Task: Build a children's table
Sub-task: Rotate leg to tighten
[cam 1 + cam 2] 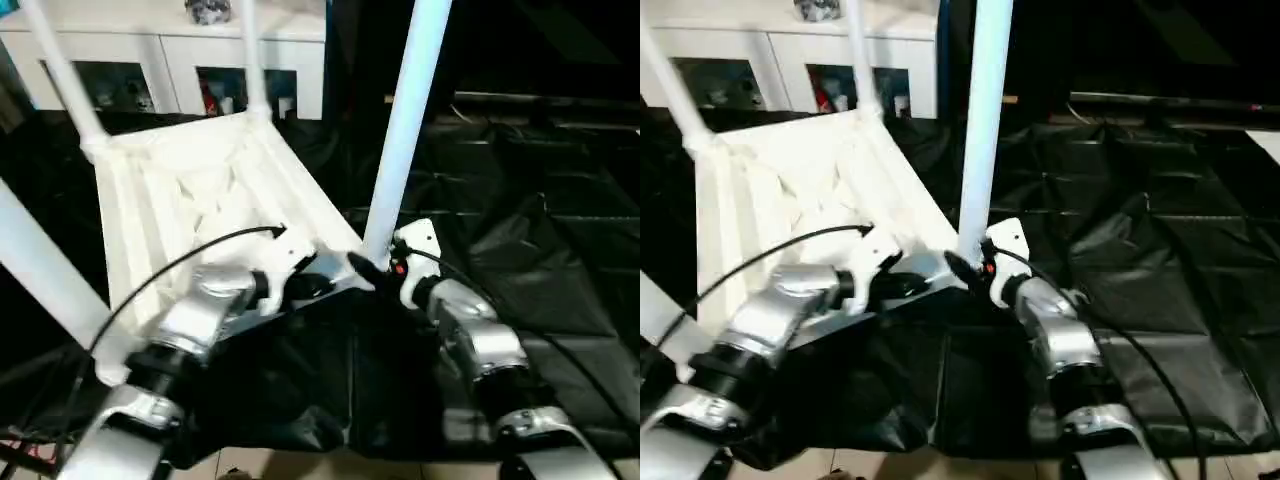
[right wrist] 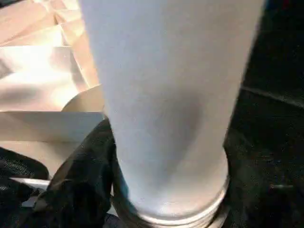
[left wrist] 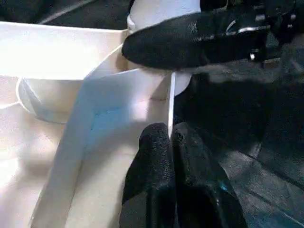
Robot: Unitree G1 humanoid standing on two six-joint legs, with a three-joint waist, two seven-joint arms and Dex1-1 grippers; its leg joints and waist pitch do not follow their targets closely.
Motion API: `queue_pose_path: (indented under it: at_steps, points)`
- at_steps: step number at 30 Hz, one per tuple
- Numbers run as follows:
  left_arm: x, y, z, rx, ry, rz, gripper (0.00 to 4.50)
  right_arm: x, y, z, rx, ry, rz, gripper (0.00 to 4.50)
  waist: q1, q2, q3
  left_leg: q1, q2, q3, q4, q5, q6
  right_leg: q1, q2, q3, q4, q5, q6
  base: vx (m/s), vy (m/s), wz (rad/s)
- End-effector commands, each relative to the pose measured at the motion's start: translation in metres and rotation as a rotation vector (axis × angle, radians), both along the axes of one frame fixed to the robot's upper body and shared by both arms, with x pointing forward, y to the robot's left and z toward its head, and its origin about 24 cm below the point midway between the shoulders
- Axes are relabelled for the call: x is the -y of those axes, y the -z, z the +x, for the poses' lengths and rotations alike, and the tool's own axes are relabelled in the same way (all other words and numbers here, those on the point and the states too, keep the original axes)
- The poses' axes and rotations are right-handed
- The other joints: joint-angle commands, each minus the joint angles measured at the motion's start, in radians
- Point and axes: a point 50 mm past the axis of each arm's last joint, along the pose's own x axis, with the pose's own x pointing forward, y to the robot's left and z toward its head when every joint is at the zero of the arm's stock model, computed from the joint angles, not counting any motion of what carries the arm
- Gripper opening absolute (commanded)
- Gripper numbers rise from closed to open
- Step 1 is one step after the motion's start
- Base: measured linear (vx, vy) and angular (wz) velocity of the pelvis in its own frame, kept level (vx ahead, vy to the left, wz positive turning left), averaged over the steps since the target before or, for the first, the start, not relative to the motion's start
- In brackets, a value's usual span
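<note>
Tabletop [image 1: 200, 190]: white plastic, lying upside down, ribbed underside up, tilted on the black sheet [image 1: 540, 250] covering the work surface. Legs: one [image 1: 410, 110] upright in the near corner socket beside the grippers; two [image 1: 65, 70] [image 1: 250, 55] rising from the far corners; a fourth [image 1: 40, 265] at the left edge. Left gripper [image 3: 170, 142]: fingers pressed together on the tabletop's thin rim wall near that socket. Right gripper [image 1: 375, 270]: fingers spread around the base of the near leg, one finger [image 3: 190, 40] against it. White cabinet [image 1: 170, 60] behind.
</note>
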Motion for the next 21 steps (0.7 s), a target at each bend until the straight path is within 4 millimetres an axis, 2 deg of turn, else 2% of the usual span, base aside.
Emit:
queue_pose_path:
  at_steps: [1,2,3,4,5,8,12,13,17,18,19,21]
  points:
    - [0.031,-0.011,-0.002,0.055,0.055,-0.085,0.0,-0.047,0.01,-0.014,-0.062,-0.181,0.031,3.5,0.0,-0.012,-0.062,0.003,0.012,0.003,-0.067,-0.261,0.021,0.044,-0.04,0.036,-0.086,-0.311,-0.167,0.0,0.0,0.0]
    - [0.031,-0.01,-0.002,0.057,0.068,-0.082,0.0,-0.047,0.009,-0.014,-0.059,-0.195,0.032,3.78,0.0,-0.011,-0.061,0.003,0.013,0.003,-0.068,-0.267,0.021,0.043,-0.04,0.036,-0.088,-0.321,-0.162,0.0,0.0,0.0]
    - [0.032,-0.01,-0.003,0.059,0.071,-0.078,0.0,-0.048,0.008,-0.014,-0.056,-0.2,0.032,3.86,0.0,-0.011,-0.061,0.004,0.013,0.003,-0.068,-0.274,0.021,0.041,-0.04,0.036,-0.089,-0.327,-0.16,0.0,0.0,0.0]
    - [0.031,-0.01,-0.004,0.064,0.084,-0.078,0.0,-0.047,0.007,-0.013,-0.039,-0.219,0.013,3.86,-0.001,-0.01,-0.061,0.004,0.013,0.003,-0.068,-0.277,0.02,0.041,-0.041,0.036,-0.09,-0.331,-0.159,0.0,0.0,0.0]
    - [0.027,-0.011,-0.006,0.062,0.118,-0.08,0.0,-0.042,0.004,-0.013,-0.017,-0.268,-0.002,3.86,-0.001,-0.016,-0.061,0.003,0.013,0.004,-0.068,-0.278,0.021,0.041,-0.041,0.036,-0.091,-0.337,-0.156,0.0,0.0,0.0]
    - [0.022,-0.012,-0.009,0.055,0.165,-0.082,0.0,-0.033,-0.001,-0.014,0.006,-0.338,-0.017,3.86,0.002,-0.014,-0.064,0.001,0.014,0.002,-0.066,-0.268,0.03,0.046,-0.043,0.036,-0.088,-0.321,-0.158,0.0,0.0,0.0]
    - [0.01,-0.012,-0.015,0.033,0.246,-0.084,0.0,-0.018,-0.007,-0.018,0.031,-0.475,-0.042,3.86,0.001,-0.017,-0.064,0.0,0.015,0.005,-0.062,-0.228,0.054,0.047,-0.041,0.037,-0.08,-0.253,-0.186,0.0,0.0,0.0]
    - [0.002,-0.013,-0.02,0.015,0.317,-0.112,0.0,-0.005,-0.01,-0.021,0.023,-0.56,-0.073,3.86,0.003,-0.018,-0.066,0.0,0.015,0.005,-0.06,-0.218,0.06,0.049,-0.042,0.036,-0.077,-0.235,-0.194,0.0,0.0,0.0]
    - [-0.006,-0.013,-0.024,-0.011,0.37,-0.12,0.0,0.005,-0.012,-0.025,0.004,-0.639,-0.088,3.86,0.004,-0.016,-0.068,0.001,0.017,0.007,-0.057,-0.185,0.082,0.049,-0.04,0.037,-0.067,-0.156,-0.229,0.0,0.0,0.0]
    - [-0.011,-0.013,-0.026,-0.028,0.4,-0.117,0.0,0.01,-0.014,-0.027,0.003,-0.679,-0.092,3.86,0.004,-0.021,-0.067,-0.001,0.016,0.007,-0.057,-0.185,0.085,0.051,-0.037,0.036,-0.067,-0.158,-0.229,0.0,0.0,0.0]
    - [-0.012,-0.013,-0.027,-0.033,0.409,-0.117,0.0,0.011,-0.015,-0.027,0.003,-0.69,-0.093,3.86,0.007,-0.018,-0.066,0.0,0.017,0.008,-0.057,-0.189,0.088,0.051,-0.039,0.036,-0.068,-0.17,-0.227,0.0,0.0,0.0]
    - [-0.023,-0.014,-0.031,-0.065,0.461,-0.112,0.0,0.02,-0.016,-0.032,-0.004,-0.757,-0.132,3.86,0.009,-0.02,-0.064,-0.001,0.019,0.008,-0.059,-0.197,0.081,0.051,-0.041,0.036,-0.067,-0.191,-0.226,0.0,0.0,0.0]
